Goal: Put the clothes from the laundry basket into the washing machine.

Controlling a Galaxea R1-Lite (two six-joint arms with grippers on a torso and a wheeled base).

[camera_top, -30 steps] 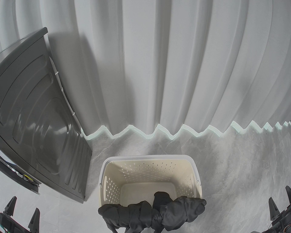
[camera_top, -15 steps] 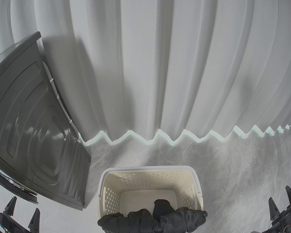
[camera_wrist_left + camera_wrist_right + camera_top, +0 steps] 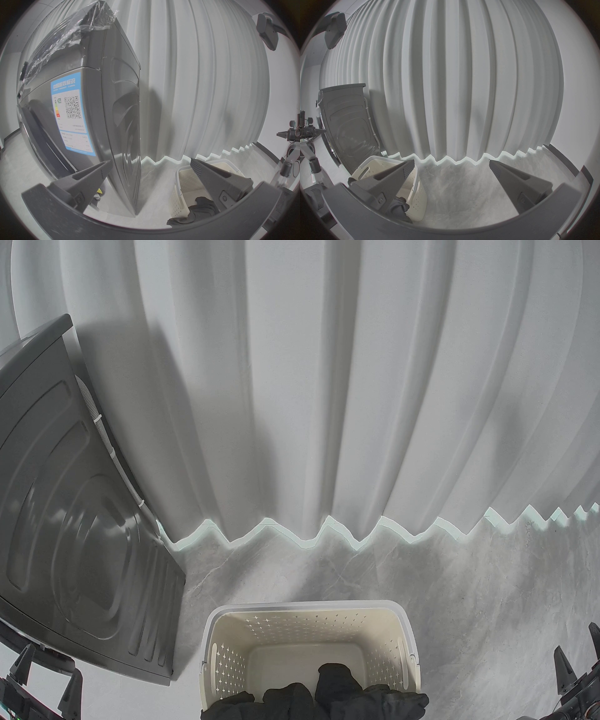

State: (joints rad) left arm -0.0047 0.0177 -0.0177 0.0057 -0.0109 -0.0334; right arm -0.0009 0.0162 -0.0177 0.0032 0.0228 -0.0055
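The left end effector [image 3: 150, 162] is wide open. Its two dark pointed fingers [image 3: 93, 175] stand far apart and hold nothing. It hangs low on the robot's left, near the bottom corner of the washing machine [image 3: 75, 521].

The right end effector [image 3: 451, 162] is wide open too, and it holds nothing. It hangs low on the robot's right, over the grey floor [image 3: 487, 590], well apart from the basket.

Between the two end effectors, on the floor, sits the laundry basket [image 3: 306, 605]. It is cream with a white rim, and its walls have many little holes. Inside it are the clothes [image 3: 331, 693]. They are dark and puffy and bunched up in a lump. They lie at the side of the basket nearest the robot, and part of them hangs over that rim. Behind the clothes, the pale bottom of the basket shows.

The washing machine is big and grey. It stands on the left of the basket, near it but not touching. Its ribbed side faces the basket. The left wrist view shows a blue sticker [image 3: 72, 115] on its front and clear plastic wrap [image 3: 68, 34] on its top.

Behind everything hangs a long white curtain [image 3: 344, 396] with deep folds. Its wavy bottom edge comes down to the floor.
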